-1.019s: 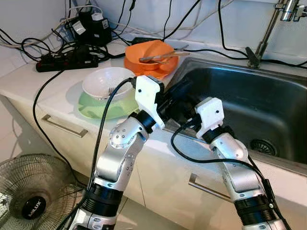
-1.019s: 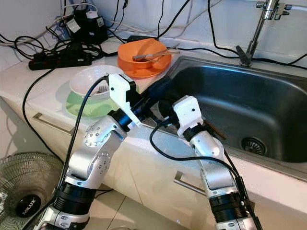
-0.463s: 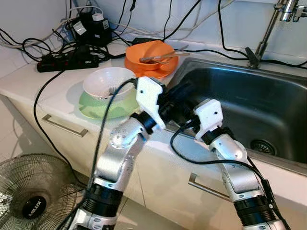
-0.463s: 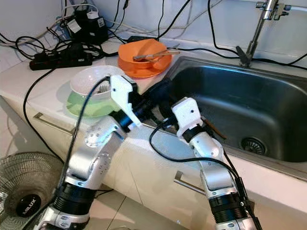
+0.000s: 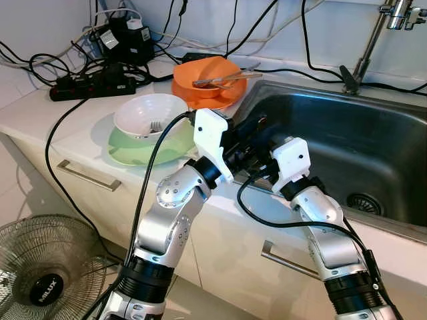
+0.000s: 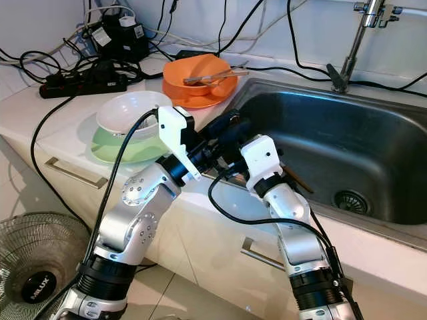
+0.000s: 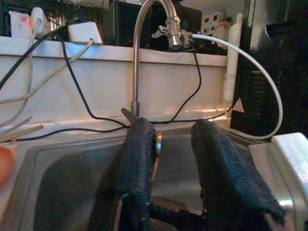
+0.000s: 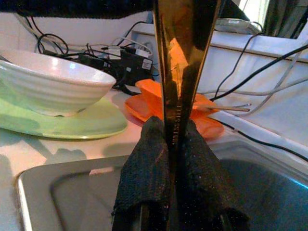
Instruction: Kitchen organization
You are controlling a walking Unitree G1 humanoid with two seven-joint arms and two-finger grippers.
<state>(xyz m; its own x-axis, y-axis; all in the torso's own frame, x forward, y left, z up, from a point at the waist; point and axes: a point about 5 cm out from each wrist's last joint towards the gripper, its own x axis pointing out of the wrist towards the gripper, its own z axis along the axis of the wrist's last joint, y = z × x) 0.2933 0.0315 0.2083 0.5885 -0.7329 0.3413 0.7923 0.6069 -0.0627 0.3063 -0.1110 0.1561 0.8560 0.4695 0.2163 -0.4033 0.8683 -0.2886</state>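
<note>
Pinching a flat metal utensil handle (image 8: 179,91) between closed fingers, the right gripper (image 8: 179,192) holds it upright over the near rim of the sink (image 5: 347,143); its working end cannot be made out. Judged stiff, light and slippery, it is best held low on the flat of the shank, as now. The left gripper (image 7: 169,163), fingers spread and empty, points across the basin toward the tap (image 7: 144,29). On the worktop (image 5: 40,110), a white bowl (image 5: 150,115) containing a fork sits on a green plate (image 5: 143,148); beyond, an orange bowl (image 5: 208,73) on an orange plate holds chopsticks (image 5: 223,79). The sink basin looks bare apart from its drain (image 5: 363,202) and a brown stick-like utensil near the front.
</note>
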